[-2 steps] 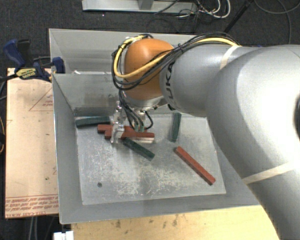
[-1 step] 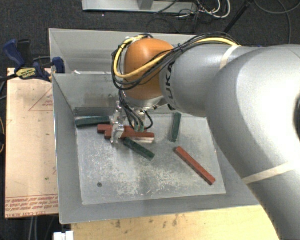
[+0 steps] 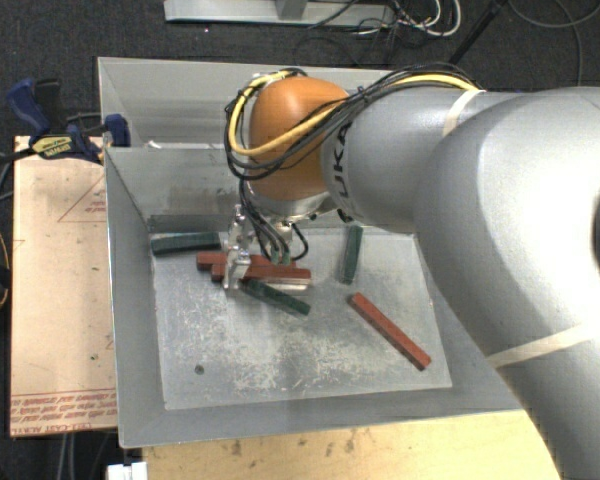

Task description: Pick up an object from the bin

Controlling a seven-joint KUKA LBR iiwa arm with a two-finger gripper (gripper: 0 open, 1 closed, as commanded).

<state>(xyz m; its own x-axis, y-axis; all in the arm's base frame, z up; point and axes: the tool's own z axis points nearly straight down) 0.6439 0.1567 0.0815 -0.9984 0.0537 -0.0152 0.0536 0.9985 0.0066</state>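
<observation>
I see the end effector (image 3: 237,266) low at the left end of the flat red-brown rectangular bar (image 3: 276,269), lying across a dark green bar (image 3: 280,301) toward 10 o'clock in the grey metal bin (image 3: 130,268), probably because that end is clear, but I cannot tell if it is spread or pinching.

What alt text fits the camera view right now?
The gripper is down in the grey bin, at the left end of a red bar lying beside a dark green bar. A second red bar lies loose at lower right.
</observation>
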